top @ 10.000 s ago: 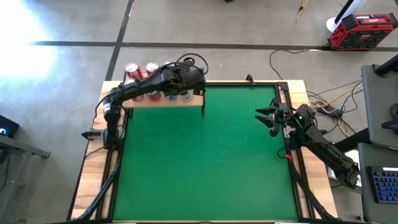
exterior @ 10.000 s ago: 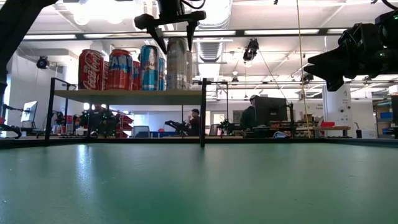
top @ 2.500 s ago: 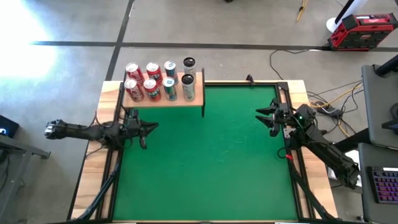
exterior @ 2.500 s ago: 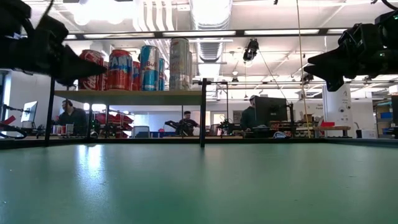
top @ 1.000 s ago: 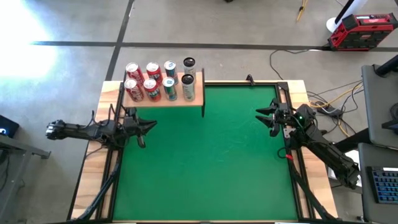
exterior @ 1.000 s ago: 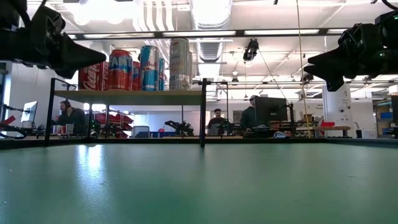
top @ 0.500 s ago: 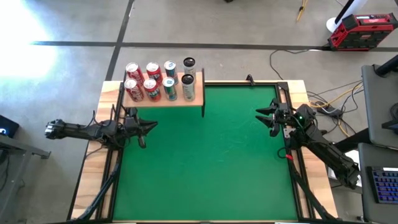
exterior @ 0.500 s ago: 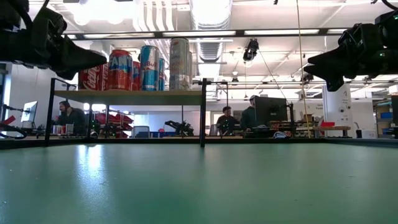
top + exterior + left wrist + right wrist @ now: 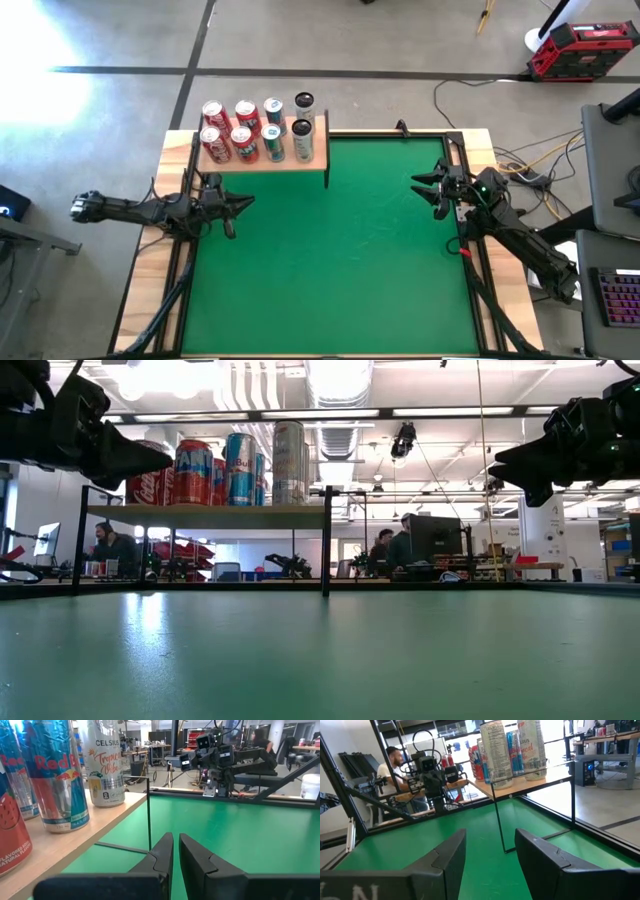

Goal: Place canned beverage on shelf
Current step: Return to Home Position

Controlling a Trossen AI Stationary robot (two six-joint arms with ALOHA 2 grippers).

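The shelf (image 9: 262, 164) stands at the far left corner of the counter (image 9: 148, 280), carrying eight cans (image 9: 240, 137) in two rows of four. The left claw (image 9: 240, 202) hangs just in front of it by the left edge, fingers narrowed almost together and empty. The right claw (image 9: 420, 186) sits at the right edge, partly open.

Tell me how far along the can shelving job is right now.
Done: eight cans stand on the shelf in two rows of four, and no can shows on the green mat. In hand: nothing; the left pincer is shut and empty at the mat's left edge, the right pincer open at its right edge. Left: seemingly nothing to place.
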